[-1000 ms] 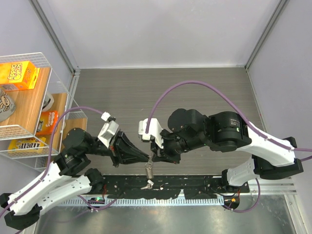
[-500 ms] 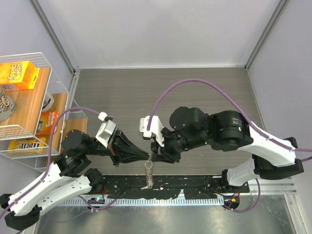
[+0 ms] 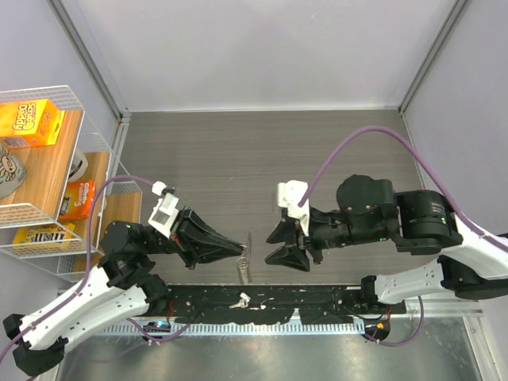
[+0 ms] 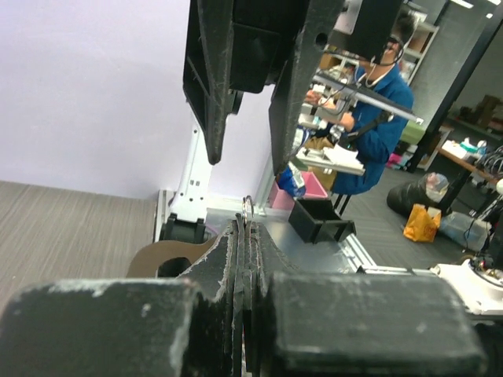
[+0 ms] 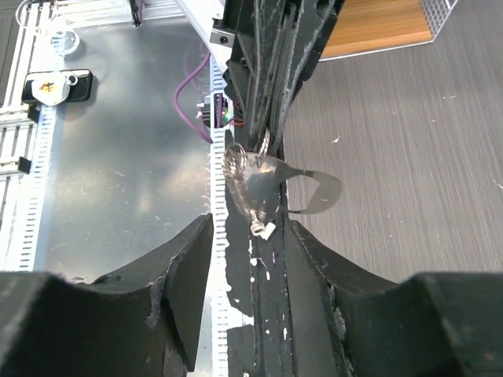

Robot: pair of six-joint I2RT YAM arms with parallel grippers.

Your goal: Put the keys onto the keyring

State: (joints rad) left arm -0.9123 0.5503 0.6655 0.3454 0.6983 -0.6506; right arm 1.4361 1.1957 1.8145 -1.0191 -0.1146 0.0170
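My left gripper (image 3: pixel 238 252) is shut on the glittery silver keyring (image 3: pixel 244 268), which hangs from its tips just above the table's front edge. In the left wrist view only a thin wire of the keyring (image 4: pixel 247 207) pokes out between my shut left gripper's (image 4: pixel 246 229) jaws. My right gripper (image 3: pixel 275 245) is open and empty, a little to the right of the keyring. The right wrist view shows the blurred, shiny keyring (image 5: pixel 251 182) ahead of my open right gripper (image 5: pixel 250 229). A tiny silver key (image 3: pixel 240 300) lies on the black rail below. No black-headed key shows.
A wire rack (image 3: pixel 48 171) with food boxes stands at the left. A black rail (image 3: pixel 317 300) and a toothed metal strip (image 3: pixel 238 325) run along the near edge. The purple cable (image 3: pixel 357 143) arcs above the right arm.
My right gripper has let go of the keyring, opened and drawn back to the right. My left gripper still holds the keyring. The key on the rail has not moved.
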